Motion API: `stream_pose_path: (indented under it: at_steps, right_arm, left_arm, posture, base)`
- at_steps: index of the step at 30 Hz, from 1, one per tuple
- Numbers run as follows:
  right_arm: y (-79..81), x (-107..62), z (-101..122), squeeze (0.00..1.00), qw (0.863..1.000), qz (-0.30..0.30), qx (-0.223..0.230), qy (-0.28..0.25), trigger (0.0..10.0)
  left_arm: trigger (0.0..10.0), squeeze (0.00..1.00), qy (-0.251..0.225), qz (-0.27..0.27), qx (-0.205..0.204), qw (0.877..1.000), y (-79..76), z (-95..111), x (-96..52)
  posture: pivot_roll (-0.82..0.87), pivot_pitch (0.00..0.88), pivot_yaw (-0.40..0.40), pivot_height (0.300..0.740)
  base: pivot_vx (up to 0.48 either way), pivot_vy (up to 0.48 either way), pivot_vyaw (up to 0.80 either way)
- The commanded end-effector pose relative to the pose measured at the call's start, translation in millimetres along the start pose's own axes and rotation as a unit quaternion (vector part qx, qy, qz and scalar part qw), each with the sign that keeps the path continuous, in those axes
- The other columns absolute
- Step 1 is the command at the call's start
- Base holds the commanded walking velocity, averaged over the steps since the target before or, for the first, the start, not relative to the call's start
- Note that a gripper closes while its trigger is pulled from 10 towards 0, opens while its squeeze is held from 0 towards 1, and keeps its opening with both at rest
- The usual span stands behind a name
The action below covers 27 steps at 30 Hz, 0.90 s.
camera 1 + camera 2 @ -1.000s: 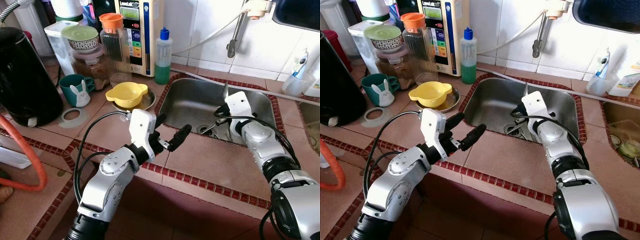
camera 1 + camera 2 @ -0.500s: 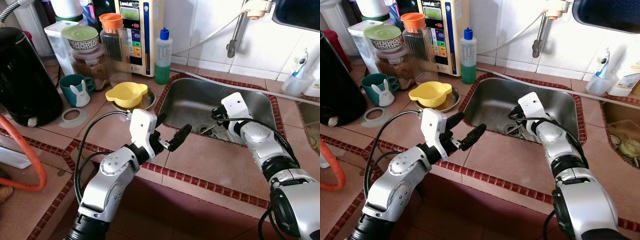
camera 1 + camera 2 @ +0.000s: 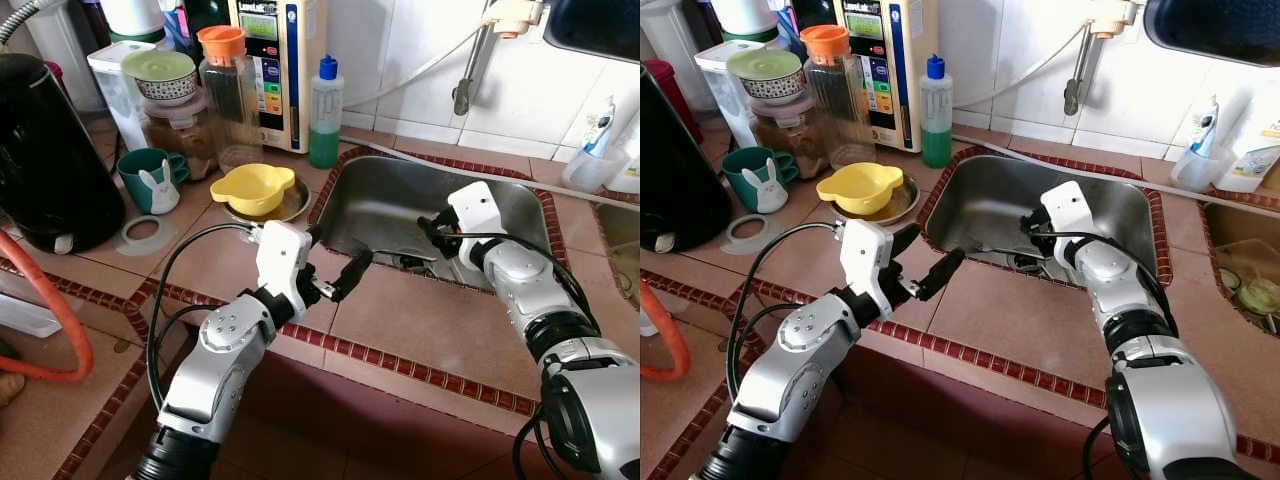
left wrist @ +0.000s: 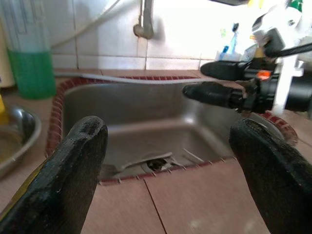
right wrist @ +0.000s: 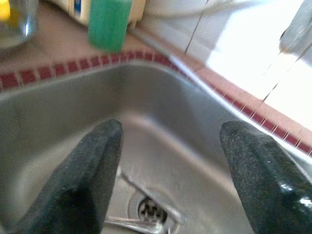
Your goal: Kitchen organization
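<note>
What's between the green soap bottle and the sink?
A thin white hose lies along the tiled rim between the green soap bottle and the sink, shown in the eye views.

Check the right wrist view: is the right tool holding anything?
No, its two black fingers stand wide apart above the sink, with nothing between them.

1. The right gripper [image 3: 432, 222] still hangs above the drain, fingers spread.
2. The utensil [image 5: 146, 222] it had been holding lies by the drain, ungripped.
3. The left gripper [image 3: 333, 262] has edged closer to the sink's near rim and dipped slightly.
</note>
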State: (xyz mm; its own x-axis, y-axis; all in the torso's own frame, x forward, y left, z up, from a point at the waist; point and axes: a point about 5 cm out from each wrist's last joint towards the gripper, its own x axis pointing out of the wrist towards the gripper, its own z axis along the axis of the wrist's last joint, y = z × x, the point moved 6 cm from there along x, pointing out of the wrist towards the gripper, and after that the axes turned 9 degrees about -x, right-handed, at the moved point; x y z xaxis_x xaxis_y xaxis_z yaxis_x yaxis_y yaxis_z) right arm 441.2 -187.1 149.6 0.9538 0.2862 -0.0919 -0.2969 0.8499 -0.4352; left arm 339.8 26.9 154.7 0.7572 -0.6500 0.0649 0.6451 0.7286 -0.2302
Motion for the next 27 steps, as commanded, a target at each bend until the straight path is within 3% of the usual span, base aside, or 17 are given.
stream_pose_path:
  at_steps: [1,5,8,9,10,11,13,23,27]
  right_arm:
    - [-4.2,-3.3,6,1.0,1.0,-0.006,0.017,-0.021,10.0]
    - [2.7,-15.4,18,1.0,0.995,-0.007,0.077,-0.068,10.0]
    - [9.7,-23.3,25,1.0,0.992,-0.004,0.095,-0.082,10.0]
    - [14.8,-29.6,30,0.99,0.99,-0.005,0.107,-0.091,10.0]
    - [20.7,-36.2,35,0.95,0.988,-0.003,0.117,-0.099,10.0]
    - [24.8,-40.8,38,0.95,0.987,-0.001,0.121,-0.104,10.0]
    - [27.9,-45.0,41,0.95,0.987,-0.001,0.122,-0.108,10.0]
    - [67.8,-91.5,51,0.95,0.983,0.029,0.158,-0.094,10.0]
    - [69.4,-94.9,51,0.95,0.983,0.029,0.161,-0.087,10.0]
  left_arm:
    - [10.0,1.0,-0.006,0.007,0.012,1.0,5.7,6,3.1]
    - [10.0,1.0,-0.013,0.021,0.039,0.999,18.4,11,9.7]
    - [10.0,1.0,-0.015,0.035,0.044,0.998,26.8,13,13.5]
    - [10.0,0.62,-0.019,0.044,0.05,0.998,33.0,16,15.9]
    - [10.0,0.16,-0.023,0.056,0.057,0.997,39.8,19,18.0]
    - [10.0,0.04,-0.026,0.063,0.062,0.996,44.7,21,19.2]
    - [10.0,0.0,-0.026,0.07,0.067,0.995,48.9,22,20.4]
    - [10.0,0.0,-0.039,0.134,0.104,0.985,92.0,46,35.3]
    - [10.0,0.0,-0.039,0.138,0.107,0.984,94.7,47,36.4]
  posture:
    - [0.07,0.022,0.011,0.74]
    - [0.05,0.023,0.015,0.74]
    - [0.04,0.025,0.016,0.74]
    - [0.02,0.025,0.02,0.74]
    - [0.01,0.025,0.024,0.74]
    - [0.0,0.025,0.026,0.74]
    - [0.0,0.026,0.028,0.74]
    - [-0.06,0.031,0.045,0.74]
    - [-0.07,0.033,0.048,0.74]
  base:
    - [0.0,0.0,0.0]
    - [0.0,0.0,0.0]
    - [0.0,0.0,0.0]
    - [0.0,0.0,0.0]
    - [0.0,0.0,0.0]
    - [0.0,0.0,0.0]
    - [0.0,0.0,0.0]
    - [0.0,0.0,0.0]
    - [0.0,0.0,0.0]
